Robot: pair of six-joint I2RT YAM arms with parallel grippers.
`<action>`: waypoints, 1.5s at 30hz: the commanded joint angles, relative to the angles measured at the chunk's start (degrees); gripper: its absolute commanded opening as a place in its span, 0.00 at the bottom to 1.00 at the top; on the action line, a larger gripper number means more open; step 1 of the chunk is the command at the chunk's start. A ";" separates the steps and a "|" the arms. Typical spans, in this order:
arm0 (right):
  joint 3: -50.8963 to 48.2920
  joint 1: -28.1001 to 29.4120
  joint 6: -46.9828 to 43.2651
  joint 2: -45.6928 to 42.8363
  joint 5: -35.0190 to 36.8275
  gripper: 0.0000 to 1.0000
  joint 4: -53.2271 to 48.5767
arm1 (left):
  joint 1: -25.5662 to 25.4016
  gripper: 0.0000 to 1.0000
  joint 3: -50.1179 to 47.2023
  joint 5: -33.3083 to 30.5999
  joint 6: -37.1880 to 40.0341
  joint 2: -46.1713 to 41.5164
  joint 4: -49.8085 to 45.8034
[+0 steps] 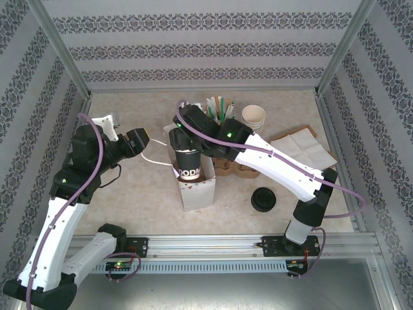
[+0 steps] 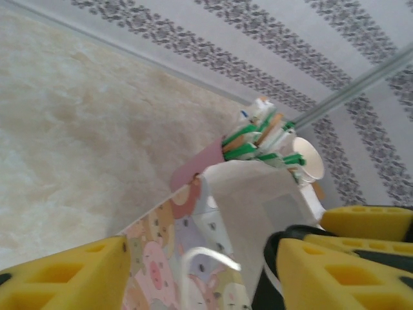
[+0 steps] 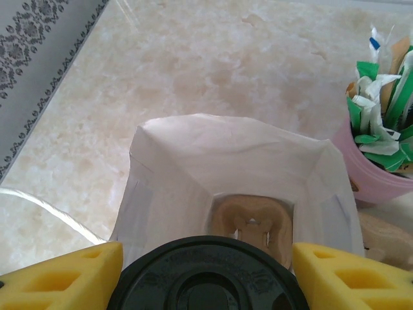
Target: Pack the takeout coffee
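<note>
My right gripper (image 3: 206, 258) is pinching the coffee (image 3: 206, 284). One yellow finger presses each side of its black lid, which sits close under my wrist camera. From above, my right arm reaches left across the middle of the table (image 1: 129, 194). The coffee (image 1: 188, 165) hangs tilted in my right gripper (image 1: 186, 143), dark side out, with its lower end at the open mouth of the white bag (image 1: 197, 190). I cannot tell how far inside it is.

Past the lid, the bag (image 3: 226, 161) gapes wide, and a brown cardboard shape shows low in its opening. The bag stands at the table's centre.

My left gripper (image 1: 141, 141) hangs just left of the bag with its fingers spread. In my left wrist view, the bag (image 2: 258, 200) lies ahead of the left gripper (image 2: 200, 271), with its pig-printed side and a white handle loop (image 2: 206, 258) between the fingers. I see neither finger pressing on them.

A loose black lid lies on the table near and right of the bag, well apart from both grippers. Just right of the bag is the brown carrier (image 1: 233, 169). Farther back stand a pink cup of straws (image 1: 219, 110) and the stacked white cups (image 1: 253, 117). Napkins (image 1: 303, 150) lie on the right.
</note>
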 commanded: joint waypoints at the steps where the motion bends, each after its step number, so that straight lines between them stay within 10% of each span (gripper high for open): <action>1: -0.79 0.67 -0.40 -1.58 2.94 0.46 1.49 | -0.15 0.71 0.04 9.48 5.15 -1.05 6.32; 9: -1.91 0.74 -0.17 -5.38 6.69 0.46 7.04 | -0.15 0.98 -3.85 24.25 14.67 -3.45 13.81; 17: -3.80 0.85 -1.25 -9.31 8.40 0.46 11.90 | -0.23 1.00 -7.32 28.75 20.48 -5.56 18.04; 45: -4.68 4.74 -6.20 -14.22 10.96 0.46 20.76 | -14.07 1.00 -2.93 21.82 30.96 6.08 21.46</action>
